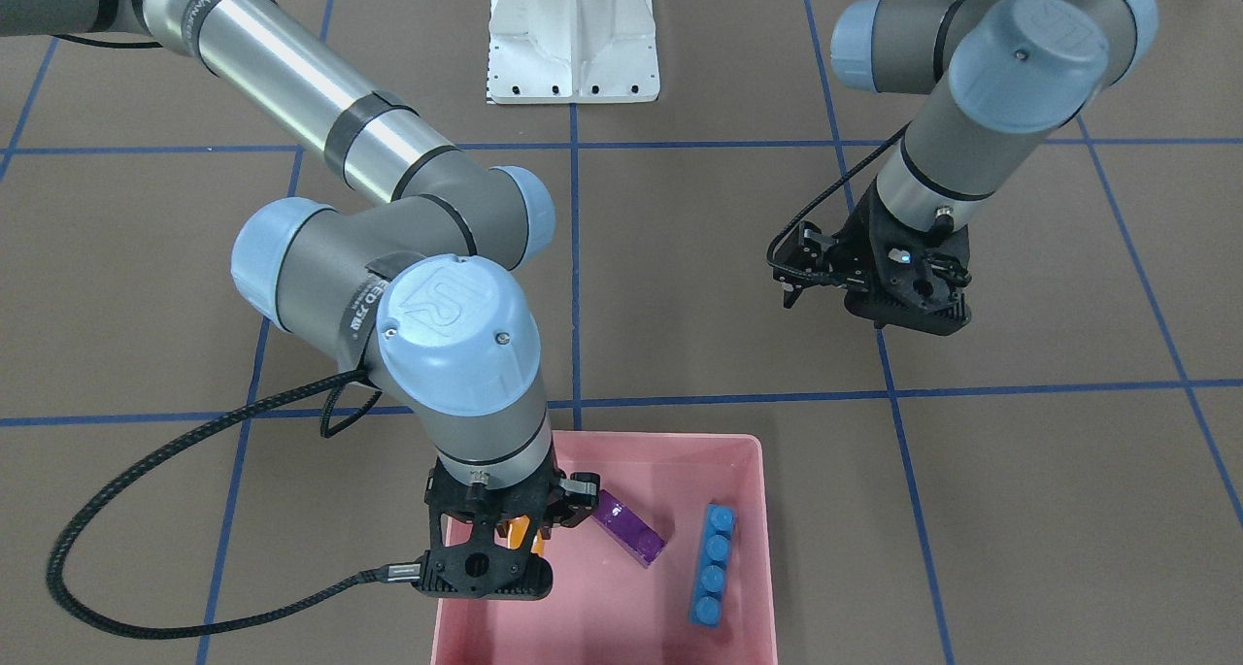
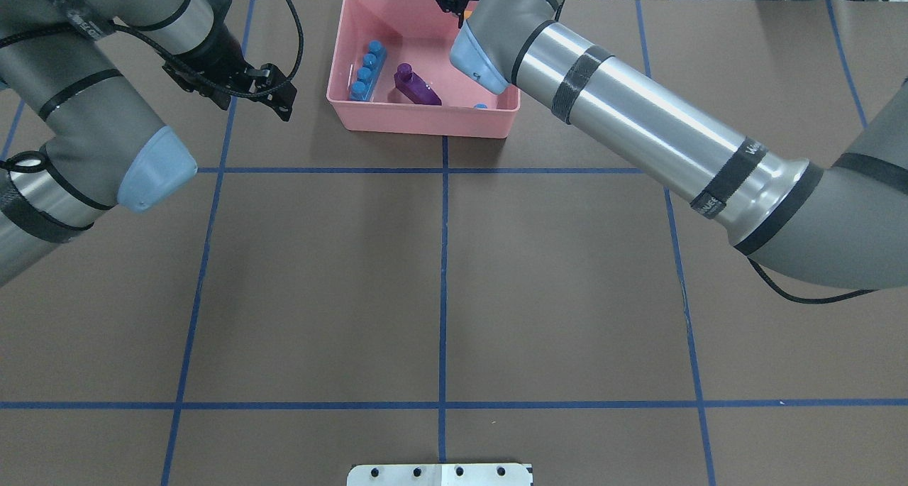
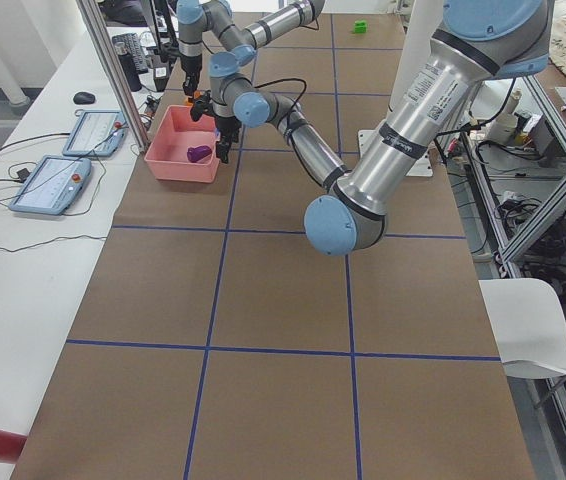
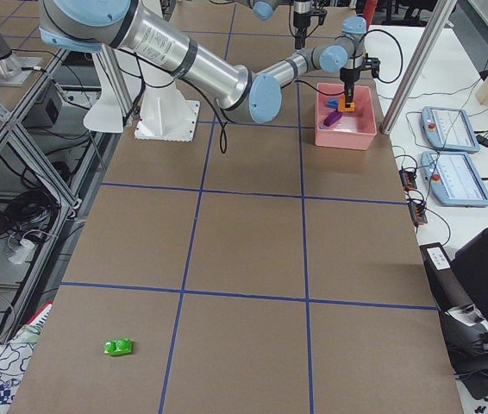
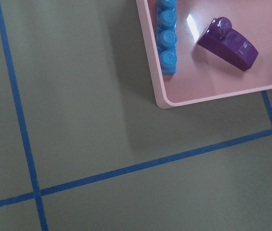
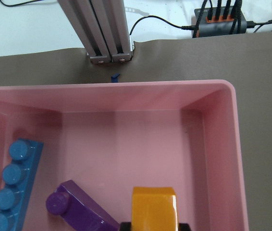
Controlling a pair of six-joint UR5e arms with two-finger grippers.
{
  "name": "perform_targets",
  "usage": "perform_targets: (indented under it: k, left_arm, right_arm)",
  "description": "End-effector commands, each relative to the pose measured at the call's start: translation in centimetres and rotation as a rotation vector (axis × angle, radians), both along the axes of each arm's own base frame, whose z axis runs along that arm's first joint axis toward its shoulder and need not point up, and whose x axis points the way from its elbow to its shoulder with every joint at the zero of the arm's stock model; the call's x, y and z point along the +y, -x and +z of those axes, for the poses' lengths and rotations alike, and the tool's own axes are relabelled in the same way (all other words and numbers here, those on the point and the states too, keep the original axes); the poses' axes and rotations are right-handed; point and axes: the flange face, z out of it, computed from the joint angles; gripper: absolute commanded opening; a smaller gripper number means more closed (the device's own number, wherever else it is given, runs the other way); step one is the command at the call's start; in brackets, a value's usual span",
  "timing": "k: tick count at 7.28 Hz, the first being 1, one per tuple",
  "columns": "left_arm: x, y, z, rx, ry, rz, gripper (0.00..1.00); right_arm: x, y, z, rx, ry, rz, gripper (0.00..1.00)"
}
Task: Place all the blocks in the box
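Table (image 4: 244,241): side views alone show green block (image 4: 119,347); right tool (image 1: 517,537) apparently pinches orange block (image 6: 154,206).

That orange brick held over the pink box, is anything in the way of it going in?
Nothing visible is. The right tool holds the orange brick over the open pink box. The purple brick lies just to one side, and the long blue brick is farther off.

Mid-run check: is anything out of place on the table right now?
Yes. The green brick lies alone at the table's far end, well away from the pink box. The long blue brick and purple brick lie inside the box, and the right gripper holds the orange brick over it.
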Motion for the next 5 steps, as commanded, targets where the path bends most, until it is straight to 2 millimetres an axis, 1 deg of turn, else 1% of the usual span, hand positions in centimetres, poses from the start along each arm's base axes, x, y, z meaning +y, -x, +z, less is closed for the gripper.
perform_targets:
  k: [1,2,3,5]
  left_arm:
    - [0.1,-0.2,-0.1,0.001,0.001,0.003,1.00]
    - [0.1,-0.2,-0.1,0.000,0.000,0.002,1.00]
    - [0.1,-0.1,-0.1,0.001,0.001,0.001,1.00]
    - [0.1,-0.1,-0.1,0.001,0.001,0.001,1.00]
  right_arm:
    - [0.8,2.1,-0.2,-0.008,-0.021,0.000,0.09]
    - [1.3,2.7,-0.1,-0.014,-0.004,0.016,0.93]
    - [1.5,3.1,-0.3,-0.023,-0.002,0.018,0.98]
    - [1.7,3.2,-0.2,-0.026,0.004,0.012,0.98]
